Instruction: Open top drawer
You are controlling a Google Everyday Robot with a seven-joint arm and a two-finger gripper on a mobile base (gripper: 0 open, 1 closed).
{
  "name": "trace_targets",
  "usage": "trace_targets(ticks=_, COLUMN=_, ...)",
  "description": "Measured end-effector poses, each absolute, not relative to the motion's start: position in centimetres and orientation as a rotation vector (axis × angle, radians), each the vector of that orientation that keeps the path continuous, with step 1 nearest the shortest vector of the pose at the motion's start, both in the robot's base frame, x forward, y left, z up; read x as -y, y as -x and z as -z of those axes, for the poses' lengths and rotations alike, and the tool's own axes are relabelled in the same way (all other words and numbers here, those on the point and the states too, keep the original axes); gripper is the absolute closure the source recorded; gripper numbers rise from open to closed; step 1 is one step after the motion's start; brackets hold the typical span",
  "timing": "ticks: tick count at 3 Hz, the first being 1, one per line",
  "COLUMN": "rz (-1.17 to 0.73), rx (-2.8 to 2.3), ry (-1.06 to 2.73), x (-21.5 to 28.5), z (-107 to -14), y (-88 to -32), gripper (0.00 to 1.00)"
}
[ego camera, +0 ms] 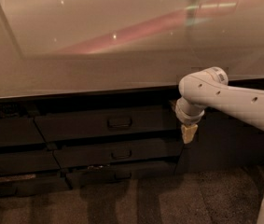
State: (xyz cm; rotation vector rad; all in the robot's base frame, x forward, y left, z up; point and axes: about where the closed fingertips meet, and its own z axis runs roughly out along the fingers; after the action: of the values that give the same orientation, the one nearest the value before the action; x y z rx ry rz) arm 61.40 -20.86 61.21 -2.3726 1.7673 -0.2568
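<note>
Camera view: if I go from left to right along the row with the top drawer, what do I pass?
A dark side drawer → the top drawer, with its loop handle in the middle → the gripper, hanging by the drawer's right end → the white arm.

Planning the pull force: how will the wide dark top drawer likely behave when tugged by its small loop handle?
The wide dark top drawer looks rigid, so probably slides straight without flexing. Its small centred loop handle likely gives an even pull but little grip room. The cream-tipped gripper hangs by the drawer's right end.
</note>
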Motion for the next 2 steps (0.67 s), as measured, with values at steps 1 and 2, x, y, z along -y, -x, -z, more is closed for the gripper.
trace_targets(ticks=1, rz=0.257, rx=-1.767, ry=2.373, x=20.86, z=-61.21, y=-61.40, gripper=0.42)
trace_targets(ticks=2, rz=0.257, rx=-1.767, ry=2.373, x=20.86, z=-61.21, y=-61.40, gripper=0.65)
